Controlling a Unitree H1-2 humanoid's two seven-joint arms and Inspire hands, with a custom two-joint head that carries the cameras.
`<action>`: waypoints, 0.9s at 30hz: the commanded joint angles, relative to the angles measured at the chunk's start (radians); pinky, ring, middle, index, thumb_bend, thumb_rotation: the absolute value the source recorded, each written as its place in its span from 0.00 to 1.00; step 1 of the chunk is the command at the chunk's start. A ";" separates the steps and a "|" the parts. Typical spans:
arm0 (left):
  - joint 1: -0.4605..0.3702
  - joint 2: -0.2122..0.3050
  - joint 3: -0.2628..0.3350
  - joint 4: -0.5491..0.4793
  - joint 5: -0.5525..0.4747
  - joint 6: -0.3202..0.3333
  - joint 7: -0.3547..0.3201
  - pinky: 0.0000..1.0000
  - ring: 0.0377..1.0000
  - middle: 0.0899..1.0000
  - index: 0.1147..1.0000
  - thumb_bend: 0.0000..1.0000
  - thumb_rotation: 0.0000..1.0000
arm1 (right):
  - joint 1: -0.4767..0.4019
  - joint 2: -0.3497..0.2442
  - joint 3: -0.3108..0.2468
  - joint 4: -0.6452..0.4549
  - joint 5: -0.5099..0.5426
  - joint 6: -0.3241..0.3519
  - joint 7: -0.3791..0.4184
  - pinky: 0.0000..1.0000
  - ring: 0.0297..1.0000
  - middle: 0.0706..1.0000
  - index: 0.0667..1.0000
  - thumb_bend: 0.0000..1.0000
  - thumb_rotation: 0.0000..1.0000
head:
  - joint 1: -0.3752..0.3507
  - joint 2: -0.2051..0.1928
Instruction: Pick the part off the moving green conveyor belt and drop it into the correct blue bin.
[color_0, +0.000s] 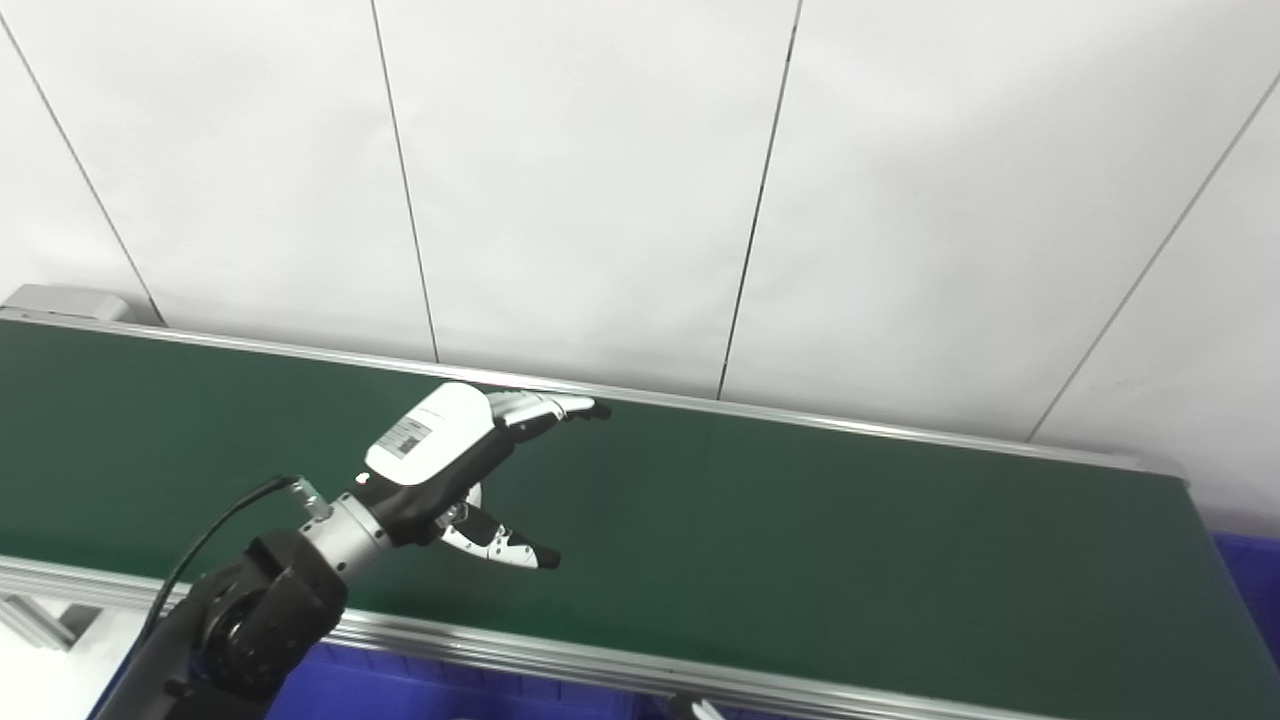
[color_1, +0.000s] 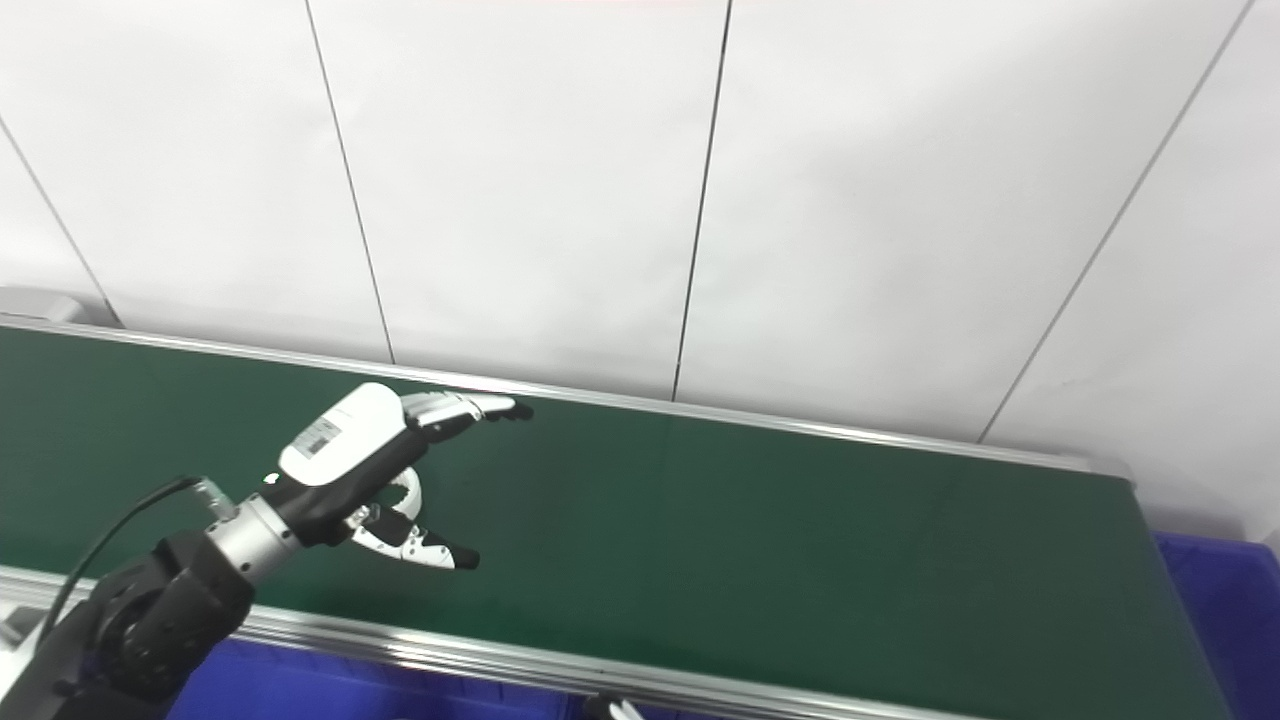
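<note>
My left hand (color_0: 462, 460) hovers over the green conveyor belt (color_0: 800, 540), left of its middle. Its fingers (color_0: 545, 406) are stretched out toward the right and its thumb (color_0: 505, 546) is spread apart below them. It holds nothing. It also shows in the right eye view (color_1: 380, 465). A white ring-shaped part shows on the belt. Of my right hand only a small white tip (color_0: 700, 710) peeks in at the bottom edge, below the belt's near rail; its state cannot be read.
Blue bins lie below the belt's near rail (color_0: 420, 690) and past its right end (color_0: 1250, 580). A silver rail (color_0: 560, 655) edges the belt in front. A white panelled wall (color_0: 640, 200) stands right behind the belt.
</note>
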 joint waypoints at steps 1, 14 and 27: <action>-0.063 0.007 -0.005 0.024 0.058 0.004 0.048 0.77 0.80 0.81 0.82 0.90 0.10 | -0.003 0.008 -0.001 -0.018 0.001 -0.061 -0.010 0.80 0.91 0.96 0.92 0.37 0.82 | -0.002 0.001; -0.145 0.020 -0.084 0.195 0.258 0.066 0.123 0.84 0.84 0.85 0.86 0.93 0.10 | 0.011 0.017 -0.015 -0.033 -0.001 -0.056 -0.004 0.80 0.91 0.95 0.92 0.37 0.82 | -0.008 0.003; -0.192 0.053 -0.162 0.308 0.279 0.107 0.067 0.89 0.90 0.89 0.91 0.92 0.07 | 0.024 0.018 -0.025 -0.044 -0.011 -0.054 -0.004 0.79 0.90 0.95 0.92 0.38 0.85 | -0.006 0.014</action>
